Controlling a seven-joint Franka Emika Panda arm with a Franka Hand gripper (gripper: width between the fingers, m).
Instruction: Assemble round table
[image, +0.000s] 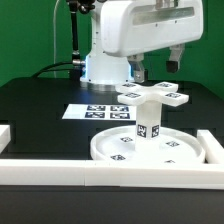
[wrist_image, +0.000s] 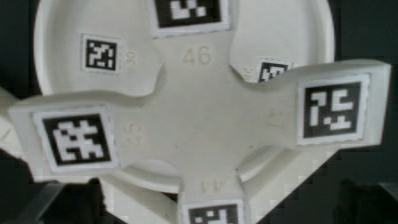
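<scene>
Here your gripper (image: 172, 62) hangs above the cross-shaped base piece (image: 153, 95); its jaws are open, and the leg (image: 148, 126) stands beneath.

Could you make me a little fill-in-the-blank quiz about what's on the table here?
1. The leg stands upright on the round ____.
2. On top of the leg sits the ____-shaped base piece.
3. The flat marker board lies on the ____ table.
4. Each white furniture part carries small black-and-white square ____.

Missing words: disc; cross; black; tags
</scene>
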